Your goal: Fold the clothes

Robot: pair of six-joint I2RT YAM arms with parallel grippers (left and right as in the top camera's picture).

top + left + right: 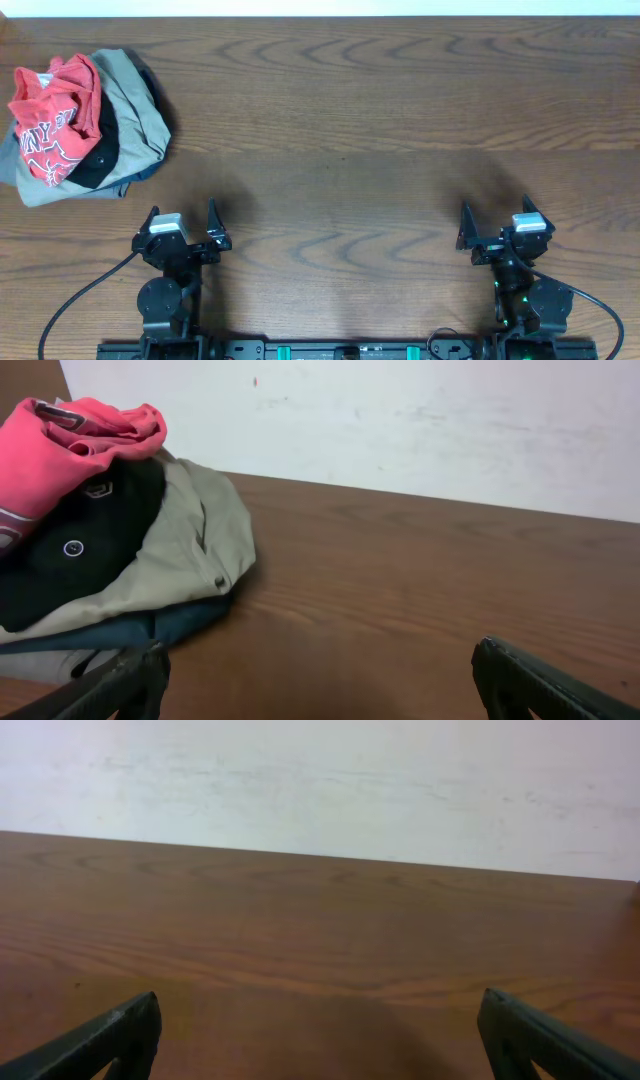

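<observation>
The clothes, a coral-red T-shirt (55, 115) with white lettering, lie crumpled on top of a pile at the table's far left. In the left wrist view the T-shirt (70, 445) shows at the upper left. My left gripper (182, 210) sits near the front edge, to the right of the pile and nearer the front. It is apart from the pile, open and holding nothing (318, 660). My right gripper (496, 206) rests at the front right, far from the pile, also open over bare wood (318, 1005).
Under the T-shirt lie a black garment (100, 160) with white logos (70, 550) and a khaki-grey garment (135, 110) (190, 530). The brown wooden table (340, 120) ends at a white wall (320, 780) at the back.
</observation>
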